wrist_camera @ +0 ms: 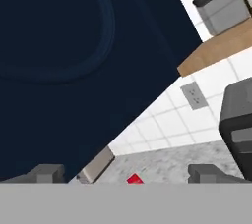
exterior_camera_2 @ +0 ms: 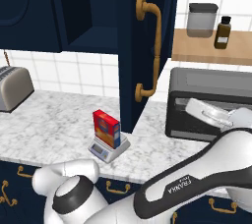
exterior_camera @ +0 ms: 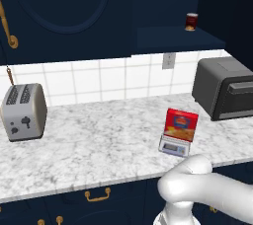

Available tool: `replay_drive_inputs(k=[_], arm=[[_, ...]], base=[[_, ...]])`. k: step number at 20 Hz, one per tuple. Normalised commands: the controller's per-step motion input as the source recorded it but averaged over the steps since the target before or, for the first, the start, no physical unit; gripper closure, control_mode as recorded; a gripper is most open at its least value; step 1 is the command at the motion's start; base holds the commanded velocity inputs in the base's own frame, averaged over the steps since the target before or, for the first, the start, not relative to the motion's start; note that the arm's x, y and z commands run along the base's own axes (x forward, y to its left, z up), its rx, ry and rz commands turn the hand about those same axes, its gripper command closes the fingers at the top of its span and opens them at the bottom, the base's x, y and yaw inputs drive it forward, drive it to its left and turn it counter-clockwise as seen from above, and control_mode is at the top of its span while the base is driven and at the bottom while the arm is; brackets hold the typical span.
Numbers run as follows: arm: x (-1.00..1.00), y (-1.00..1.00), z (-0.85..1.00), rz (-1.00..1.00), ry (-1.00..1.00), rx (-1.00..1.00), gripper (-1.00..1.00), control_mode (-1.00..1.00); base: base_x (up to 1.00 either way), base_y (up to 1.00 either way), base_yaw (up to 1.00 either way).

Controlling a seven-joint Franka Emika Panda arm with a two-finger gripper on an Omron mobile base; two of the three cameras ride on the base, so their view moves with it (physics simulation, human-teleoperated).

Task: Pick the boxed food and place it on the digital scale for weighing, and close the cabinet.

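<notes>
The boxed food [exterior_camera: 181, 125] stands upright on the digital scale [exterior_camera: 173, 147] on the marble tabletop [exterior_camera: 99, 145]. The gripper [wrist_camera: 128, 175], jaws spread and empty, faces the open cabinet door [exterior_camera_2: 142, 46].

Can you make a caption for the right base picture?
Red boxed food stands upright on the digital scale, beside the open navy cabinet door.

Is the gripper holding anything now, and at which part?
Nothing. The gripper is open and empty; the box stands on the scale.
</notes>
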Motion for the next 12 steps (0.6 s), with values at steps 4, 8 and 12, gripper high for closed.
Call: replay_drive_inputs(k=[4,8,12], arm=[[0.23,0.84,-0.03,0.06,0.0,0.12,-1.0,-1.0],[0.34,1.0,-0.06,0.02,0.0,0.11,-1.0,-1.0],[0.32,1.0,-0.03,0.0,0.0,0.08,-1.0,-1.0]], base=[[0.0,0.0,0.0],[0.0,0.0,0.0],[0.0,0.0,0.0]])
